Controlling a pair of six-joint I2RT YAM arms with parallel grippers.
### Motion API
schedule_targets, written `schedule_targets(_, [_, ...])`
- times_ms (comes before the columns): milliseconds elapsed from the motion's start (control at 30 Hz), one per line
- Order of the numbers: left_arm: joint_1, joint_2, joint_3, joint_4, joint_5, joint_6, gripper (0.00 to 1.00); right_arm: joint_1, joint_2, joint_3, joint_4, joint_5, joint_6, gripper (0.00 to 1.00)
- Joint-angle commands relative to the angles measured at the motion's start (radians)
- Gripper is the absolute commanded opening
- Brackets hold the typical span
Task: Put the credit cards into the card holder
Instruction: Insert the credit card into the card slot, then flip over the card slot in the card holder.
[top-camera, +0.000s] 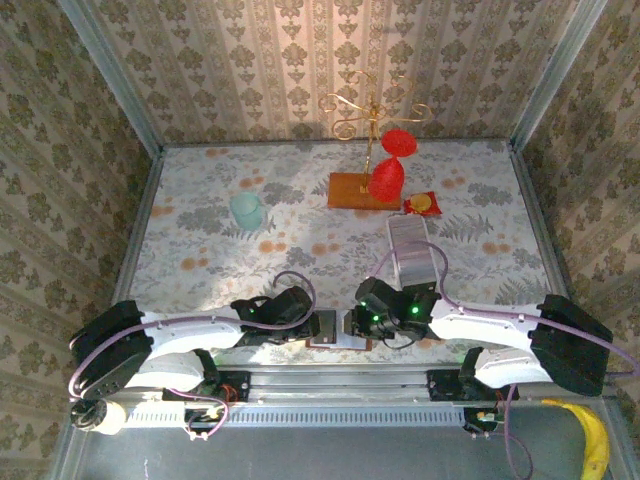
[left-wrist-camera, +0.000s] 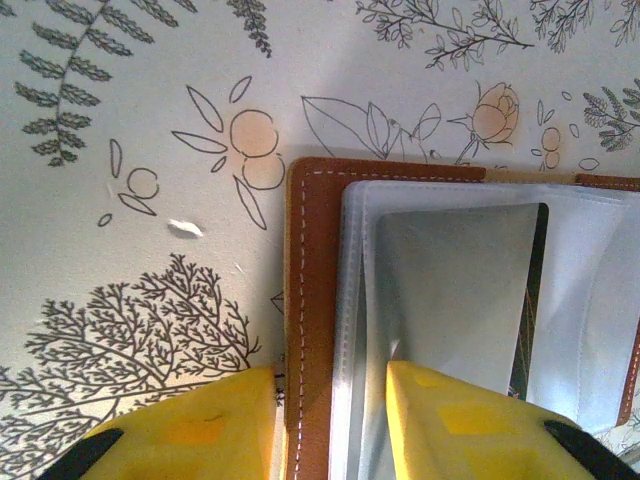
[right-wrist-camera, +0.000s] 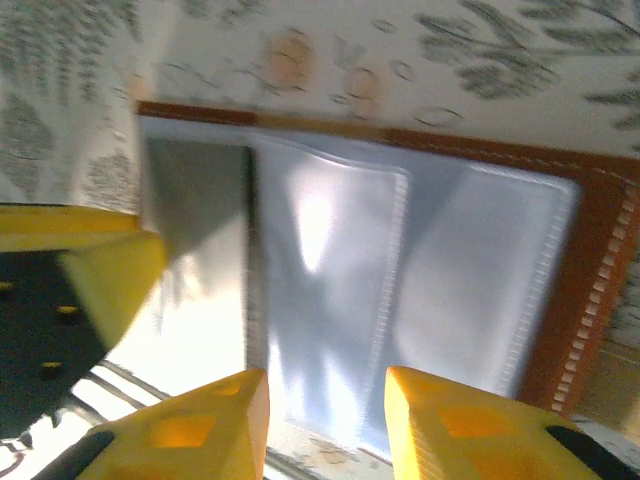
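At the near edge of the surface (left-wrist-camera: 150, 100), the brown wallet (left-wrist-camera: 312, 300) lies open and flat between both arms, clear pockets up. The left tool (left-wrist-camera: 325, 400) is released, its fingers straddling the wallet's stitched edge. The right tool (right-wrist-camera: 325, 400) hangs released over the pockets. One grey card (left-wrist-camera: 455, 290) sits inside a pocket. Farther back, a white tray (top-camera: 391, 240) looks empty.

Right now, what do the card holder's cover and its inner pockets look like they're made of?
The card holder cover looks like matte orange-brown leather or imitation, with pale stitching along its edge. The inner pockets seem glossy translucent plastic: they catch glare and show seams.
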Motion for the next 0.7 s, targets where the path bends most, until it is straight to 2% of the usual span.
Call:
schedule_targets(0, [-0.012,0.017,0.002,-0.032,0.003,-0.013,0.33,0.007,0.024,-0.011,0.025,0.003,0.038,0.37])
schedule_targets(667, [-0.023,0.014,-0.005,-0.052,0.017,-0.021,0.33,0.007,0.11,-0.007,0.139,-0.027,0.066,0.38])
